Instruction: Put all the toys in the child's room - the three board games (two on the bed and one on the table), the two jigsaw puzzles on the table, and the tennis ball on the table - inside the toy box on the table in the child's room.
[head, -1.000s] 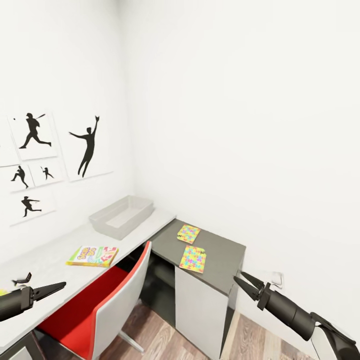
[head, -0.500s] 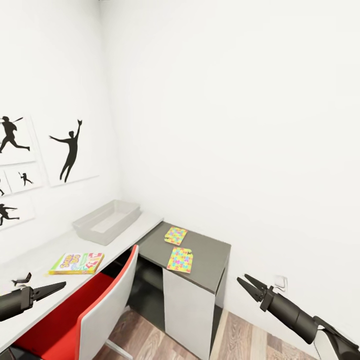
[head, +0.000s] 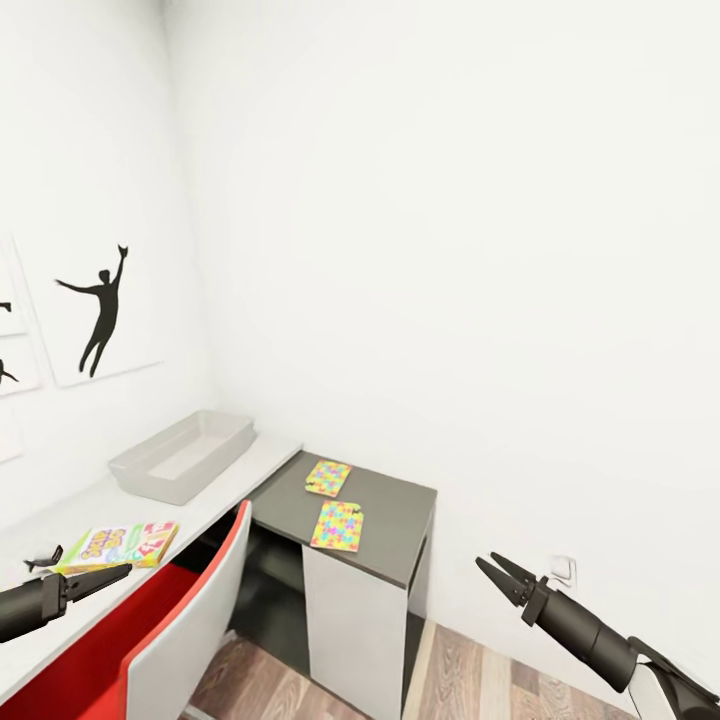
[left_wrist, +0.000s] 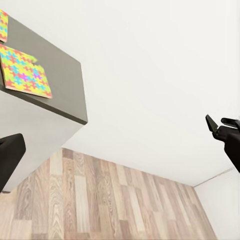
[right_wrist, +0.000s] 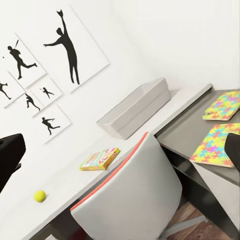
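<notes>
Sliding left across our head view now are the desk, the prints and the chair, all as one, so it is our camera swinging right, not the toys moving. Both arms ride along empty: our left gripper (head: 105, 576) shows its fingers spread wide apart, open on nothing, and our right gripper (head: 497, 570) has its two fingers spread apart, holding nothing either.

The shallow pale grey translucent toy box (head: 128, 470) sits on the pale grey desk top (head: 255, 455) by the wall, and from here we see nothing inside it. Nearer us on that top lies the yellow-green-red "Skip-Bo" board game box (head: 117, 546). Two multicoloured jigsaw puzzle boards, one (head: 328, 477) behind the other (head: 338, 526), rest on the lower dark grey wing (head: 400, 510), well apart from the box. Our right wrist view catches the small yellow-green tennis ball (right_wrist: 40, 196) further along the desk, beyond the red-and-white swivel chair (right_wrist: 132, 192).

Nothing packed yet, we judge; we're turning away from the box.
</notes>
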